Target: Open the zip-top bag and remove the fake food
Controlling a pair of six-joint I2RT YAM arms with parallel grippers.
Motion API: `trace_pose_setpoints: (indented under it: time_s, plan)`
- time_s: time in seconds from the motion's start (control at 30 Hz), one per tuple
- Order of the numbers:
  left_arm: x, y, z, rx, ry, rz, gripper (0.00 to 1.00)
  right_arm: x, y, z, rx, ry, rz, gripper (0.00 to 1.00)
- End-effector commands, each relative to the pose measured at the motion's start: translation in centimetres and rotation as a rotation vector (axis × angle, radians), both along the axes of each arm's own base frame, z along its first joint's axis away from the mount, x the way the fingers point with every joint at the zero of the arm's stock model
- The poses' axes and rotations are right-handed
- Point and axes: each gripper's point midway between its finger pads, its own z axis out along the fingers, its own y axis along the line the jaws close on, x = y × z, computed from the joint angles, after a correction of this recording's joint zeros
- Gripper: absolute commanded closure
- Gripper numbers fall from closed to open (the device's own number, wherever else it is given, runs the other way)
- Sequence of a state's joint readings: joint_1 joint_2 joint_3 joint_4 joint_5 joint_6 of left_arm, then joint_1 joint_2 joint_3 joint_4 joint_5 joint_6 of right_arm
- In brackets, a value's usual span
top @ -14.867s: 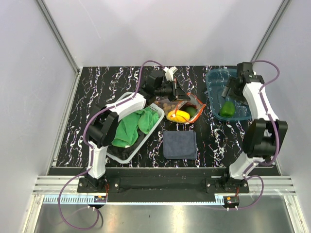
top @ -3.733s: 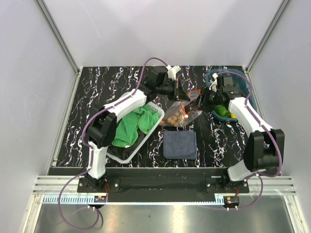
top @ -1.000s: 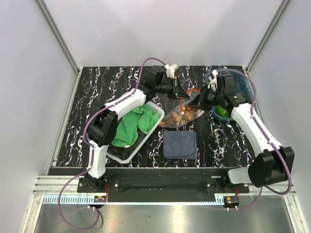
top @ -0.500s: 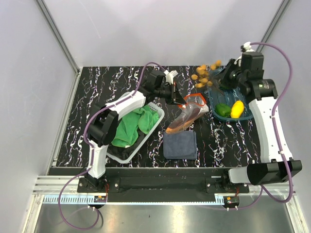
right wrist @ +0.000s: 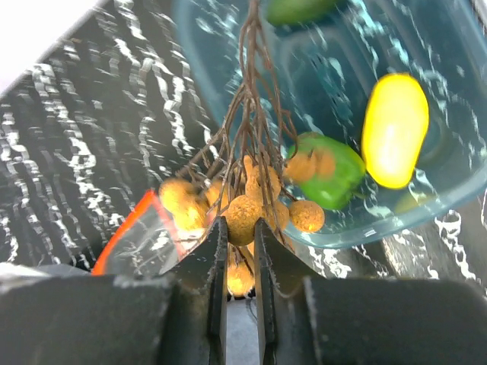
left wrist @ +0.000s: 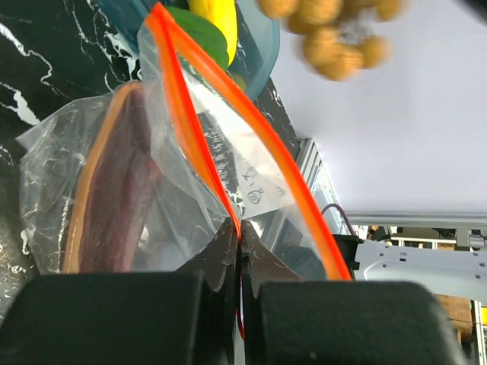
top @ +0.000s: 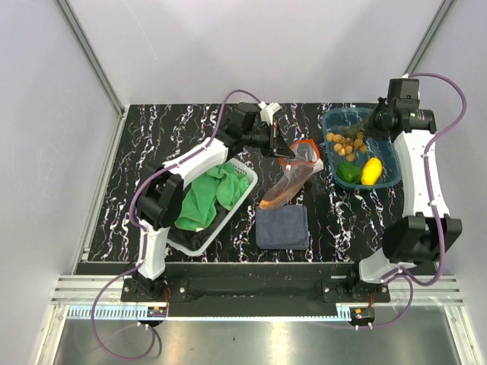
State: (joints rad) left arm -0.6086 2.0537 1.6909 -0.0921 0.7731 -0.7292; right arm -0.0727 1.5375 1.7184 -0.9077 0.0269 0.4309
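Over marbled table [top: 152,144], left gripper [left wrist: 240,237] pinches bag [left wrist: 255,171], right gripper [right wrist: 237,230] cluster [right wrist: 245,207].

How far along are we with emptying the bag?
Done: zip-top bag open, lemon and green piece in the blue tray. In hand: right claw holds the brown cluster over it; left claw pinches the bag's rim. Left: release it; a brownish item seems still bagged.

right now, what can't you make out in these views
Whether the zip-top bag is empty: left wrist view, creases and a brownish patch inside; top view too small.
The brown ball cluster: left wrist view, blurred and cut by the top edge.
One green piece: right wrist view, cut by the top edge.
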Motion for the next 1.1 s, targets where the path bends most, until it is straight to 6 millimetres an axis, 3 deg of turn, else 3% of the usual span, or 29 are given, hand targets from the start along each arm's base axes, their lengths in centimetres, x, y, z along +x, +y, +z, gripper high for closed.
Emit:
trace_pose_setpoints:
  time_s: [0.0, 0.2, 0.23, 0.27, 0.37, 0.5, 0.57, 0.67, 0.7, 0.87, 0.93, 1.0, 1.03, 1.07]
  plan:
    - [-0.1, 0.2, 6.9, -0.091, -0.142, -0.018, 1.0, 0.8, -1.2, -1.1, 0.029, 0.046, -0.056, 0.88]
    - [0.5, 0.4, 7.8, -0.103, -0.162, -0.008, 1.0, 3.7, -5.2, -5.0, -0.031, 0.146, -0.12, 0.77]
    - [0.6, 0.5, 8.0, -0.104, -0.168, -0.005, 1.0, 3.9, -5.9, -5.3, -0.033, 0.153, -0.132, 0.71]
    - [0.8, 0.6, 8.0, -0.105, -0.168, -0.003, 1.0, 3.9, -6.9, -5.7, -0.029, 0.164, -0.152, 0.49]
    - [1.4, 1.0, 8.4, -0.107, -0.17, 0.015, 1.0, 4.1, -7.4, -6.7, -0.007, 0.202, -0.143, 0.26]
    - [1.9, 1.1, 9.1, -0.119, -0.196, 0.026, 1.0, 3.7, -7.1, -6.9, 0.01, 0.207, -0.14, 0.15]
    - [2.1, 1.0, 9.0, -0.125, -0.19, 0.024, 1.0, 3.4, -6.3, -6.8, 0.036, 0.206, -0.113, 0.16]
    - [2.2, 0.9, 9.7, -0.144, -0.197, 0.025, 1.0, 3.0, -3.4, -5.4, 0.103, 0.145, -0.026, 0.2]
    - [2.4, 0.8, 9.7, -0.151, -0.189, 0.027, 1.0, 2.6, -1.9, -4.2, 0.11, 0.112, 0.009, 0.23]
    - [3.0, 0.8, 11.4, -0.198, -0.221, 0.043, 1.0, 1.4, 4.5, -2.6, 0.199, 0.075, 0.15, 0.29]
    - [3.2, 0.5, 11.0, -0.199, -0.206, 0.038, 1.0, 0.9, 7.1, -1.6, 0.23, 0.057, 0.207, 0.33]
    - [3.3, 0.4, 10.9, -0.205, -0.189, 0.041, 1.0, 0.7, 8.0, -0.7, 0.263, 0.04, 0.224, 0.37]
    - [3.3, 0.3, 10.8, -0.207, -0.187, 0.042, 1.0, 0.2, 10.1, -0.2, 0.306, 0.042, 0.267, 0.42]
    - [3.2, 0.0, 10.9, -0.214, -0.196, 0.042, 1.0, 0.2, 10.6, 0.1, 0.327, 0.04, 0.276, 0.45]
